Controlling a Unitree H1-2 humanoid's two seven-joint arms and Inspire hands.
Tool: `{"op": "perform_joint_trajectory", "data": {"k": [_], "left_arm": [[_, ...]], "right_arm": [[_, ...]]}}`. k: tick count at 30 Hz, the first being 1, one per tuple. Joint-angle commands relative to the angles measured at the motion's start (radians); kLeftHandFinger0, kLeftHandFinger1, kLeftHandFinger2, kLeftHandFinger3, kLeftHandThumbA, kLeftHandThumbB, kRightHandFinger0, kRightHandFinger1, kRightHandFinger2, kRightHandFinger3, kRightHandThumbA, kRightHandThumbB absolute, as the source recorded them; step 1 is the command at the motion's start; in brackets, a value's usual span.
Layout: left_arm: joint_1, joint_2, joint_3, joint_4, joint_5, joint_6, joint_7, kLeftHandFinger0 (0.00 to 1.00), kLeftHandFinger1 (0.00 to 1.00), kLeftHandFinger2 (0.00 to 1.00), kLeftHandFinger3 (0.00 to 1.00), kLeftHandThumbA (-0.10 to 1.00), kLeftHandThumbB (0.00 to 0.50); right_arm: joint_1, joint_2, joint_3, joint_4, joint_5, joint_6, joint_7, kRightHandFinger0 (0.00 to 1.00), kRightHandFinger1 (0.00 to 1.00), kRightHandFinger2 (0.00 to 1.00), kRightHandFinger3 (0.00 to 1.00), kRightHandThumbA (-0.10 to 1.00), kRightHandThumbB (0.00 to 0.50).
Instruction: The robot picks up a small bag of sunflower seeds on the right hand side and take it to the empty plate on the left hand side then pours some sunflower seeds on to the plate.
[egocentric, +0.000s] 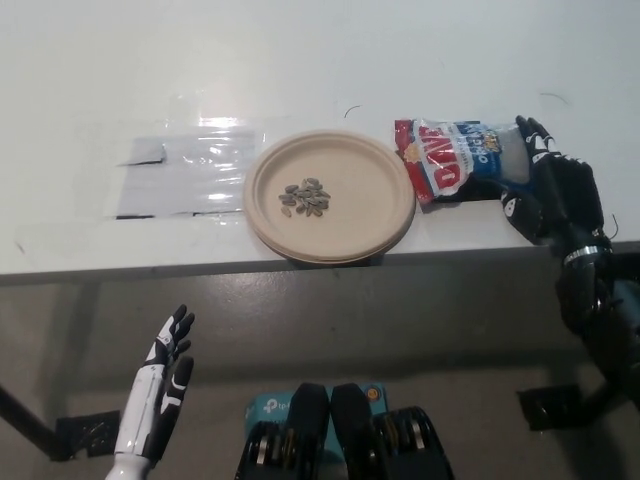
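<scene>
Lying flat, the seed bag (458, 160) touches the black right hand's (551, 192) loose fingertips (527, 131), beside the plate (331, 194); white left hand (160, 388) spread, empty.

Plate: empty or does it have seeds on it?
Not empty. The plate holds a small pile of sunflower seeds left of its centre; the rest of its surface is bare.

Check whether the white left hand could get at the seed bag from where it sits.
Probably not. The left hand hangs open below the table edge, far left, with the plate between it and the seed bag; the right hand is already there.
</scene>
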Motion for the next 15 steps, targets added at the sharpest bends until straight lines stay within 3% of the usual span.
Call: {"op": "perform_joint_trajectory", "data": {"k": [1,9,15], "left_arm": [[-0.002,0.003,0.013,-0.011,-0.007,-0.037,0.014,0.96,1.00,1.00,1.00,1.00,0.048],[-0.011,0.007,0.014,-0.007,-0.007,-0.036,0.011,0.96,1.00,1.00,1.00,1.00,0.066],[-0.016,0.006,0.016,-0.010,-0.020,-0.029,0.005,0.95,1.00,1.00,1.00,1.00,0.072]], "right_arm": [[-0.027,-0.032,-0.001,-0.117,0.091,0.071,0.467,1.00,1.00,1.00,1.00,0.57,0.500],[0.037,-0.076,0.005,-0.332,0.145,0.158,0.644,1.00,1.00,1.00,1.00,0.55,0.500],[0.167,-0.158,0.002,-0.685,0.252,0.270,0.792,1.00,1.00,1.00,1.00,0.57,0.500]]}}
